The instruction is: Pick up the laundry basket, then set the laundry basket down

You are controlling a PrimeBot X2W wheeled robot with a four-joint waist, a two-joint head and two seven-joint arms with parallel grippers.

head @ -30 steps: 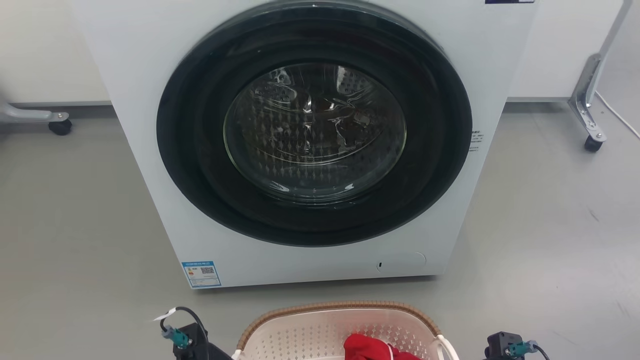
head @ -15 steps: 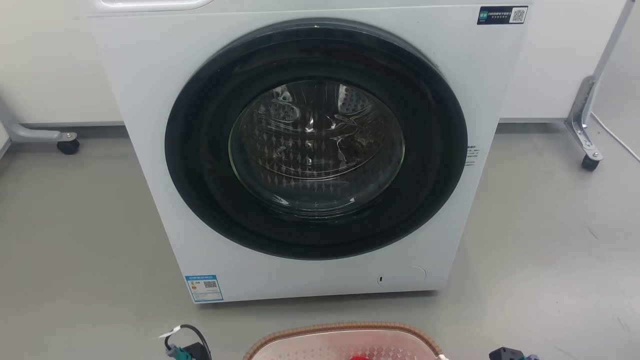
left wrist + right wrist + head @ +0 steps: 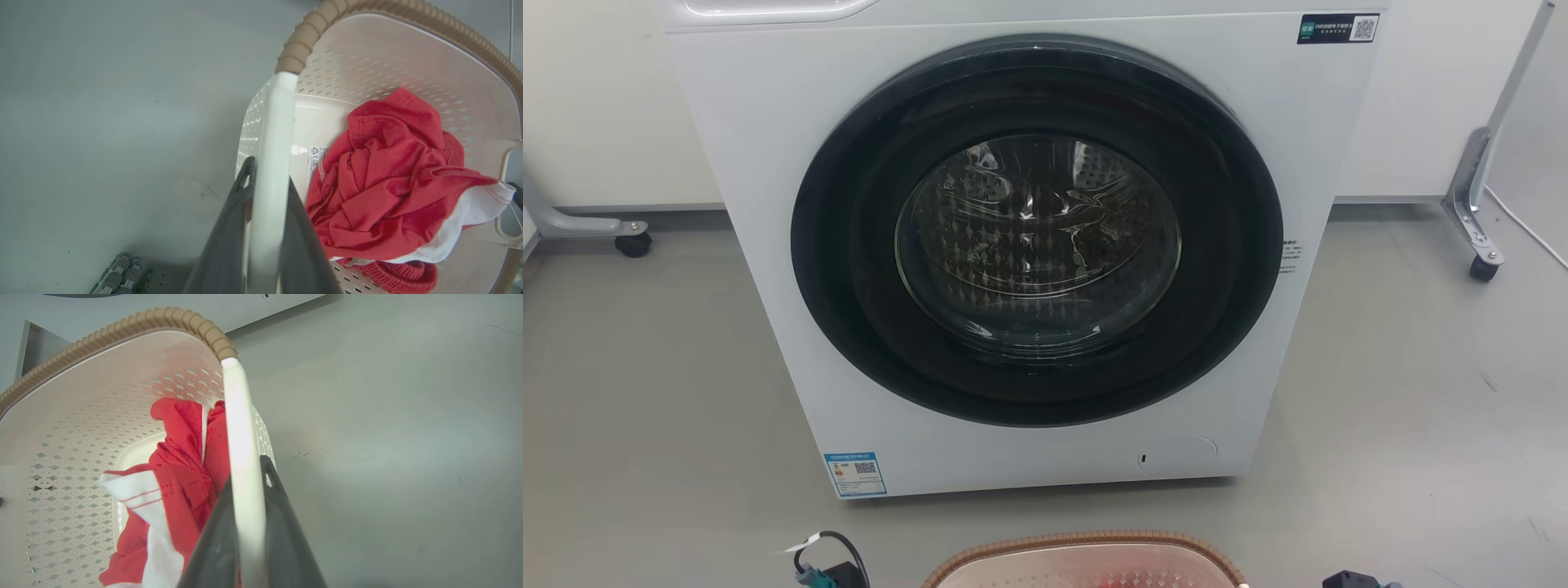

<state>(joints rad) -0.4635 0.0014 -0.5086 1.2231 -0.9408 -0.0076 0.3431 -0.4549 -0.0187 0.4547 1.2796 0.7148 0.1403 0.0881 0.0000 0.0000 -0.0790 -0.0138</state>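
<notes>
Laundry basket sits at the bottom edge of the head view, directly in front of the washer and apart from it, with a strip of grey floor between the two. Washer door is shut; the drum is visible through the glass. In that view just the basket's far brown rim and the upper part of its perforated wall show. Left gripper: fingers nearly closed, one dark finger on each side of the basket's white left handle, both touching the bar, so it has hold of that handle. Right gripper: same state, fingers pinched onto the white right handle, one finger inside the basket wall and one outside. Contents: a crumpled red garment with a white panel, lying on the basket bottom, and a red ribbed piece below it in the left wrist view. A printed label is on the basket bottom beside the garment. Cannot tell from these views whether the basket's base is resting on the floor or is clear of it. Basket appears roughly level.
</notes>
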